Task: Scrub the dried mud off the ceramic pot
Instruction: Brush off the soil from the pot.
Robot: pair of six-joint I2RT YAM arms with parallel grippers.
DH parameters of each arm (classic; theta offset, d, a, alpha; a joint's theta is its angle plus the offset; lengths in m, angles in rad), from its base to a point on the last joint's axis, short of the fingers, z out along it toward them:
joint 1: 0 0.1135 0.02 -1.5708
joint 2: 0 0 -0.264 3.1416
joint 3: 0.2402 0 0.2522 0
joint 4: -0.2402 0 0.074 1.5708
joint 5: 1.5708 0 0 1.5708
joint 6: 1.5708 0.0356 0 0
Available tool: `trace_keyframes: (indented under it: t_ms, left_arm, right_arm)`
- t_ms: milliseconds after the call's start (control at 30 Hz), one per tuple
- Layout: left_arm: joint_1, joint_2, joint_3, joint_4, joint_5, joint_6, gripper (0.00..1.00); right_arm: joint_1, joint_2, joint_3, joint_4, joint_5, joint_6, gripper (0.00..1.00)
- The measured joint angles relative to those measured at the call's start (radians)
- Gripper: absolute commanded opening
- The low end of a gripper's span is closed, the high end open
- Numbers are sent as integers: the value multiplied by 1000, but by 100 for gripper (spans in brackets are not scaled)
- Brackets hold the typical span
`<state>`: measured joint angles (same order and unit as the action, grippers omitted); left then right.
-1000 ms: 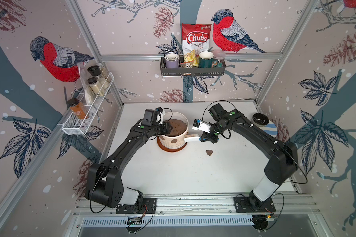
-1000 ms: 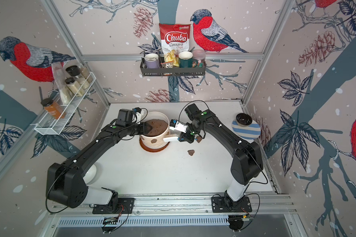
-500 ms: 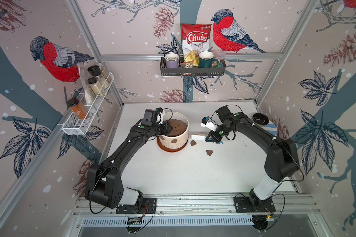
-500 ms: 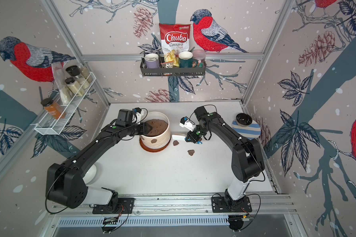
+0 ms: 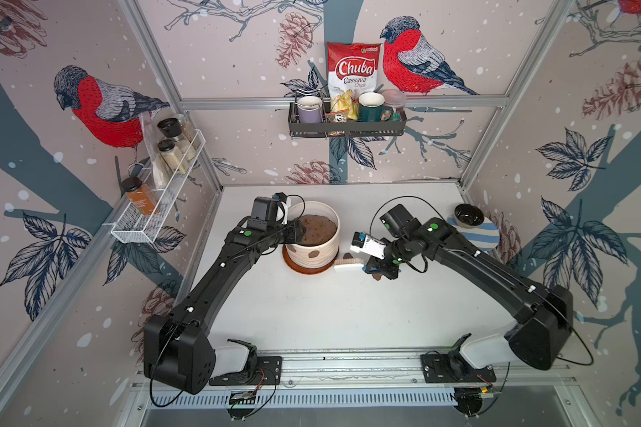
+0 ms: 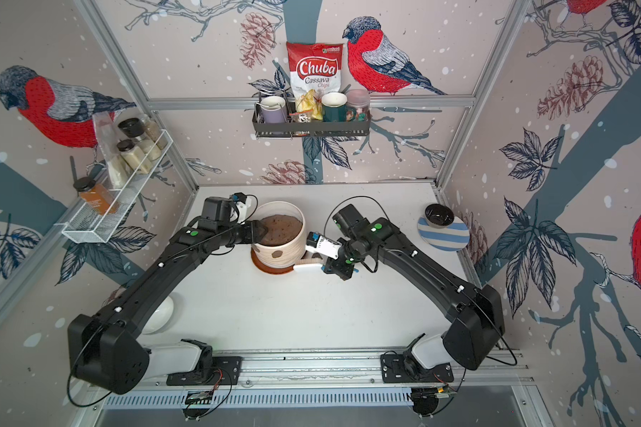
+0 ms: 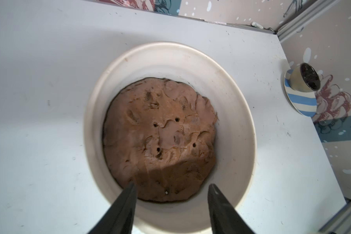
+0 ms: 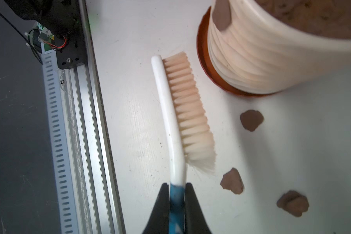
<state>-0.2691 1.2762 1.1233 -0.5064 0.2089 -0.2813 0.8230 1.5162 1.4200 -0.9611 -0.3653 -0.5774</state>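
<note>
The ceramic pot (image 5: 300,255) stands on its brown saucer mid-table, full of brown soil (image 7: 160,137). Patches of dried mud (image 5: 313,254) cling to its ribbed front wall; one also shows in the right wrist view (image 8: 221,16). Three loose mud lumps (image 8: 251,119) lie on the table to its right. My left gripper (image 7: 171,188) hangs open over the pot's left rim (image 7: 170,54), holding nothing. My right gripper (image 8: 176,186) is shut on the blue handle of a white brush (image 8: 176,111). The brush (image 5: 348,265) is held well above the table, bristles toward the pot, not touching it.
A black bowl (image 5: 469,214) sits on a striped plate (image 5: 485,236) at the back right. A white bowl (image 6: 160,314) lies under the left arm. Wall racks hold jars and mugs. The metal rail (image 8: 69,121) runs along the table's front edge.
The right gripper pulled the brush away from the pot's side, then brought it back toward the pot, still well above the table. A mud lump has dropped onto the table. The left arm stayed at the rim.
</note>
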Motion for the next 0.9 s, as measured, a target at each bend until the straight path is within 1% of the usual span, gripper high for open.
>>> trace_keyframes:
  t_ms: [100,233,400,500,600,700,900]
  left_arm:
    - [12,-30,-6,-14,-34,-2,64]
    - [19,-32,-23,-46,-65,-12,65]
    - [24,-8,-25,-73,-119,-38,64]
    - [24,11,-27,-73,-127,-59,64]
    - [24,24,-32,-73,-127,-60,63]
    - [24,27,-38,-72,-131,-60,59]
    - [24,27,-55,-47,-156,-51,56]
  right_arm:
    - [73,96,109,11,27,3,0]
    - [97,214,229,16,23,45,0]
    - [114,320,330,26,23,205,0]
    - [119,327,308,59,16,320,0]
    - [111,312,238,98,24,402,0]
    - [77,277,166,131,27,474,0]
    - [-8,190,69,180,-83,541,0]
